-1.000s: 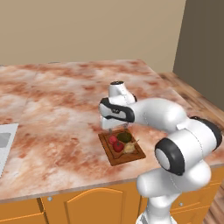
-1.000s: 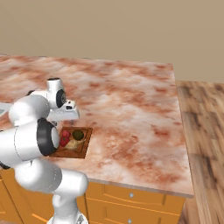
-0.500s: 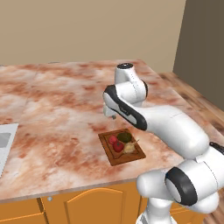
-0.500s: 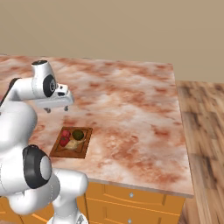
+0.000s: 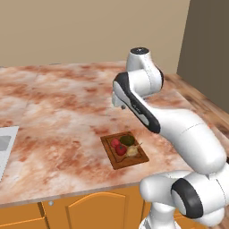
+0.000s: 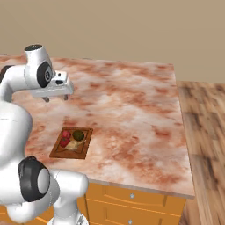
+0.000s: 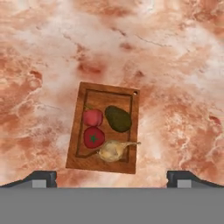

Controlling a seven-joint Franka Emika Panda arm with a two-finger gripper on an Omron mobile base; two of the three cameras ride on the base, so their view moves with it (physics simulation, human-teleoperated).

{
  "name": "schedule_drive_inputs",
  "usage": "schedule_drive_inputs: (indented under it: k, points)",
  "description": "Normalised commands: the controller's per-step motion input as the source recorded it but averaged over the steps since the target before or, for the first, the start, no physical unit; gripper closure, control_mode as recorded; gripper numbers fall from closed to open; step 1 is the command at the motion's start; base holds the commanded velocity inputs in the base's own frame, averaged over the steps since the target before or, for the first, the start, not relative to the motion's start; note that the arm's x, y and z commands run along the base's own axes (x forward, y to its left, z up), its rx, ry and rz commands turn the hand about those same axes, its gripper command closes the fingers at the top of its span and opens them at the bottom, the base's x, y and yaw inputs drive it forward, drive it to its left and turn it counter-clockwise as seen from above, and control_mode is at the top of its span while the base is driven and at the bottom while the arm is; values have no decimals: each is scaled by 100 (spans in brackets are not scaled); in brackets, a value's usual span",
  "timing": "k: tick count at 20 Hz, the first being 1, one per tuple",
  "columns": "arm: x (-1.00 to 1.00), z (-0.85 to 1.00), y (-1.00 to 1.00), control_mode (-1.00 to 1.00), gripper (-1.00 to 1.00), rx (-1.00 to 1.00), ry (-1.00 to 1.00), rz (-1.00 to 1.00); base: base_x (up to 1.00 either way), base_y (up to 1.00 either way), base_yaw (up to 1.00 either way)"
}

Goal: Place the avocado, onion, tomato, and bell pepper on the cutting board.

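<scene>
The dark-brown cutting board (image 7: 81,153) lies on the marble counter near its front edge. On it rest the dark avocado (image 7: 118,118), the tan onion (image 7: 110,150) with its stalk, the red tomato (image 7: 93,137) and the red bell pepper (image 7: 92,117), all close together. The base views show the same group: avocado (image 5: 127,140), onion (image 5: 132,151), tomato (image 5: 120,150), bell pepper (image 5: 116,142), cutting board (image 6: 61,152). My gripper (image 6: 56,97) hangs high above the counter, behind the board, open and holding nothing. Its tips stand wide apart in the hand view (image 7: 112,177).
A pale grey sink edge (image 5: 4,143) sits at the counter's far left. The counter ends at the right over a wooden floor (image 6: 206,132). Orange cabinet fronts (image 5: 89,208) run below the front edge.
The arm has swung up and back from just above the board to a high pose. The vegetables on the board have stayed put.
</scene>
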Motion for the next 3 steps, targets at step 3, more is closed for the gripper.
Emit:
schedule_drive_inputs:
  k: [3]
  points:
    - [0,0,0,-100,-100,0,0,0,0,0,0]
